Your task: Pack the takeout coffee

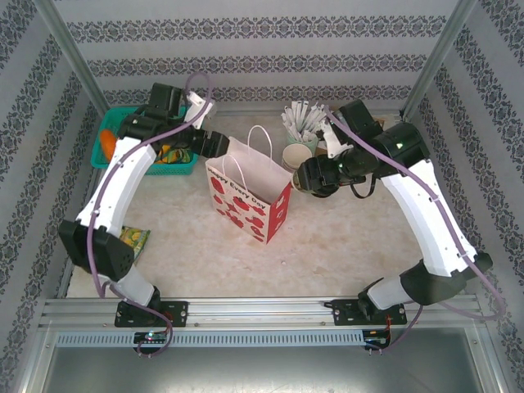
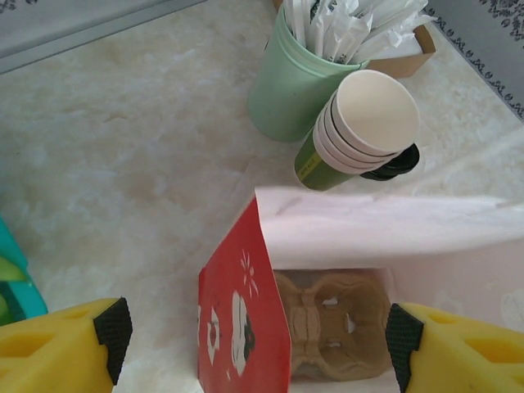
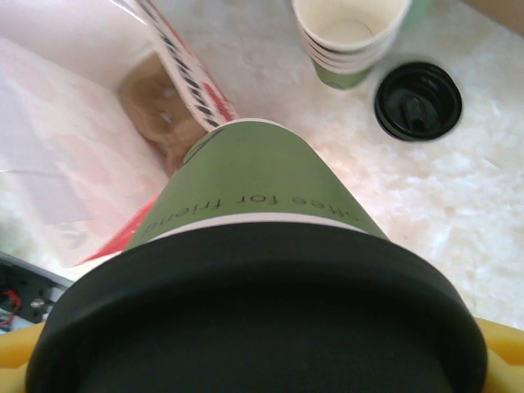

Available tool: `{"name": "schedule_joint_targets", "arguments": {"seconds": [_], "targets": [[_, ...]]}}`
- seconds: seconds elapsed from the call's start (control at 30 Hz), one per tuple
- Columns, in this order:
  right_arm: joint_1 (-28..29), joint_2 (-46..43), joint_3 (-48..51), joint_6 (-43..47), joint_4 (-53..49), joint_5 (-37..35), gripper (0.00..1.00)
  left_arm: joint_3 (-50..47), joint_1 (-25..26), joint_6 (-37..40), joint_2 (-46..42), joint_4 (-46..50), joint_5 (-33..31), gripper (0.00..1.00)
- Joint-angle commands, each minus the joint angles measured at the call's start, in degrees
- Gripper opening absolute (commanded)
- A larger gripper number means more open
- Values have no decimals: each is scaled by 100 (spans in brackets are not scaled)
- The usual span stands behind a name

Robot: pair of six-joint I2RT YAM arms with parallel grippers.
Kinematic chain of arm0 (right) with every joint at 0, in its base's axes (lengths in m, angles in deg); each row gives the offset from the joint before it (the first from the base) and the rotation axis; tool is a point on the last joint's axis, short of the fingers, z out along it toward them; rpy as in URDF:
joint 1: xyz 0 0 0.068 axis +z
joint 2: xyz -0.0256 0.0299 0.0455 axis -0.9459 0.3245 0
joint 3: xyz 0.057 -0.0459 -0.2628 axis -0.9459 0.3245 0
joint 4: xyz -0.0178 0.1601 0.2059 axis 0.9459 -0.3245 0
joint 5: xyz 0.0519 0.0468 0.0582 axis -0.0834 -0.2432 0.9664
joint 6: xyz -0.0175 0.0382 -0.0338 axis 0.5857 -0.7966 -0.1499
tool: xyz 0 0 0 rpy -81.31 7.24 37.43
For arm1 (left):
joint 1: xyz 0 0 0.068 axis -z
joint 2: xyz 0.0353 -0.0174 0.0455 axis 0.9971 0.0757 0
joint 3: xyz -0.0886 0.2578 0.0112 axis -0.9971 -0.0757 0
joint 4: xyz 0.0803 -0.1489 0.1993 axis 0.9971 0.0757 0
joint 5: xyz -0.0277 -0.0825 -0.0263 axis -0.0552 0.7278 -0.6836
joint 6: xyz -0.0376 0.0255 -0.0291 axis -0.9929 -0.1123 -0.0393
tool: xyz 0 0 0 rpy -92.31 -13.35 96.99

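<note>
Yellow-fingered right pincer [image 1: 314, 175] is pinching the takeout coffee [image 3: 262, 192], holding it just beside the gift bag [image 1: 246, 195] at its right wall, not yet over the mouth. Opposite, the left pincer [image 2: 255, 334] is hanging spread astride the bag's opening, gripping nothing. With the bag unsteadied, the cup's base could be catching the red wall, shoving the bag and missing the cardboard carrier [image 2: 332, 323] inside.

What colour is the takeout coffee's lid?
The takeout coffee has a black lid; right wrist view shows it best.
</note>
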Motion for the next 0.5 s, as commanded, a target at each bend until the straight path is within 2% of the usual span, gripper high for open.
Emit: {"name": "schedule_joint_targets", "arguments": {"seconds": [0.0,0.1,0.23,0.4,0.47], "targets": [[138,15,-363,163,412,453,71,578,-38,333,521,743,300,80],[321,189,-609,218,732,644,71,838,3,520,729,916,536,79],[577,621,-1065,311,882,624,71,860,66,675,767,922,501,77],[989,1564,-2215,443,309,-189,70,879,74,903,754,1202,282,64],[1064,1892,-2626,459,59,-306,70,815,72,947,711,1221,296,59]]}}
